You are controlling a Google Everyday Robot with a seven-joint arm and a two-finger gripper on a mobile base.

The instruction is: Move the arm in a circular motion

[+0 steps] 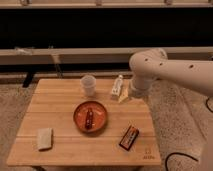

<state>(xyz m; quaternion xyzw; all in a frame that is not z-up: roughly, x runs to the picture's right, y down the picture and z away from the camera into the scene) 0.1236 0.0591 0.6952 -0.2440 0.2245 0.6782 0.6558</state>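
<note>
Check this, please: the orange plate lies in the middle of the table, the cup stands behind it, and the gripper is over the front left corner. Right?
Only the gripper's place is wrong: the camera view shows the gripper at the back right of the table, beside the white bottle. Orange plate and cup are as stated.
</note>
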